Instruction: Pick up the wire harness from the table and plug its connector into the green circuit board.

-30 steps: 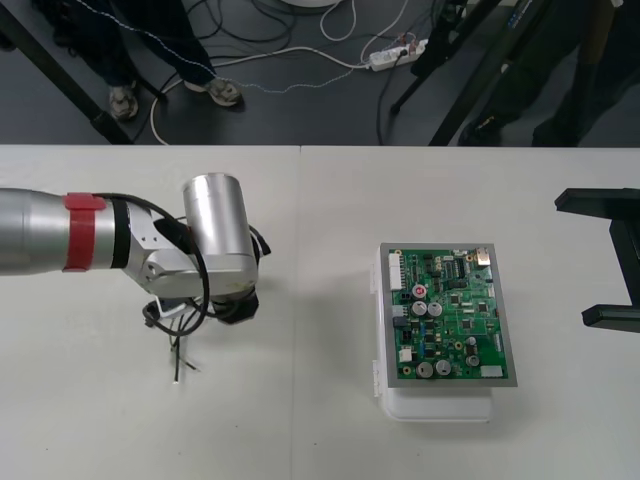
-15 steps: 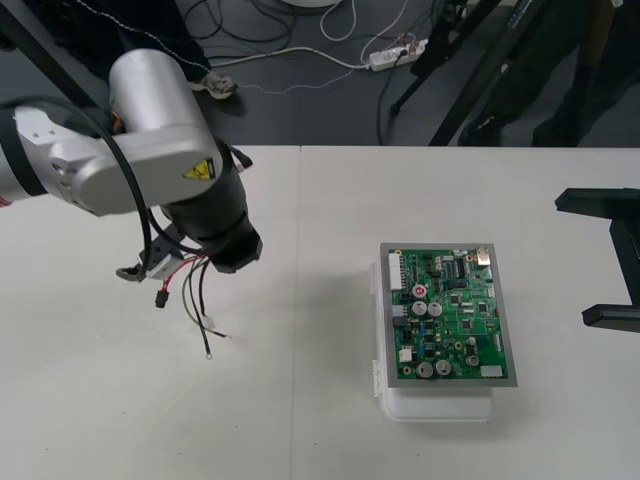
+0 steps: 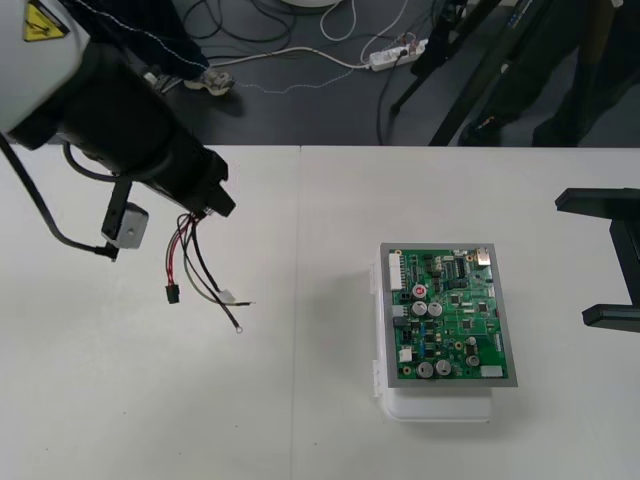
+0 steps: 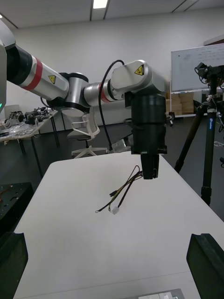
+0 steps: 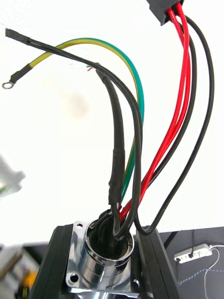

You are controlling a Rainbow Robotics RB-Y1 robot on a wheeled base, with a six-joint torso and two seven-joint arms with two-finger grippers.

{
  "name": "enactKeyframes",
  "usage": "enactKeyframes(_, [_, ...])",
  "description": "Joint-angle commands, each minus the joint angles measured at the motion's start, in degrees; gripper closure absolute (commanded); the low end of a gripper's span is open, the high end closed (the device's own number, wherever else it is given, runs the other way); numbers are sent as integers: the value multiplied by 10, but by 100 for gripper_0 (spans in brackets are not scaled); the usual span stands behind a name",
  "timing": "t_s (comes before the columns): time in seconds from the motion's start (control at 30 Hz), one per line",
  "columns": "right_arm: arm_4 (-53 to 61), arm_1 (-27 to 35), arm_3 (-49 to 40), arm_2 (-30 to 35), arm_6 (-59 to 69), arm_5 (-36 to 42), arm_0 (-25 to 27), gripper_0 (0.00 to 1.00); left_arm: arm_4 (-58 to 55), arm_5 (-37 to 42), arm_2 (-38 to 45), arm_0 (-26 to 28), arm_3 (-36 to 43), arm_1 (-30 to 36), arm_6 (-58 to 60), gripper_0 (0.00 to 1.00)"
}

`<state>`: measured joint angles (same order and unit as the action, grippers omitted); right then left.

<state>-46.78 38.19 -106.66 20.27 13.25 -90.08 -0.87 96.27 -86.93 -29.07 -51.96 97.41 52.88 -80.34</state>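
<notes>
My left gripper point(image 3: 205, 195) is held high over the table's left half, shut on the wire harness point(image 3: 195, 260). In the left wrist view the round metal socket point(image 5: 102, 261) with its flange sits between the black fingers point(image 5: 151, 266). Red and black wires run from it to the small black plug point(image 5: 163, 9). From the front, the plug point(image 3: 172, 294) and a ring terminal point(image 3: 238, 328) dangle free below the gripper. The green circuit board point(image 3: 450, 315) lies on its white base point(image 3: 440, 405) at right, apart from the harness. My right gripper point(image 3: 600, 258) stands open at the right edge.
The right wrist view looks across the table at the left gripper point(image 4: 149, 170) with the harness point(image 4: 123, 191) hanging under it. Bare table lies between the harness and the board. Cables and a power strip point(image 3: 395, 55) lie on the dark floor beyond the far edge.
The left arm has risen from the table with the harness and swung toward the far left. The wires now hang in the air. The right arm has not moved.
</notes>
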Motion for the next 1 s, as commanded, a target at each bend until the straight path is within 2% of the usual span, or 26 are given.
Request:
enactKeyframes(0.03, [10,12,-2,-8,-12,1,-4,0,-54,-31,101,59,7,6,113,100])
enactKeyframes(0.27, [10,12,-2,-8,-10,1,-5,0,-118,-31,220,137,4,-17,201,100])
enactKeyframes(0.57, [10,12,-2,-8,-10,1,-4,0,-165,-31,365,243,-1,-112,345,100])
enactKeyframes(0.77, [10,12,-2,-8,-10,1,-4,0,-169,-31,417,281,-1,-191,432,100])
enactKeyframes(1.0, [10,14,-3,-8,-9,1,-4,0,-169,-31,438,307,-1,-252,534,100])
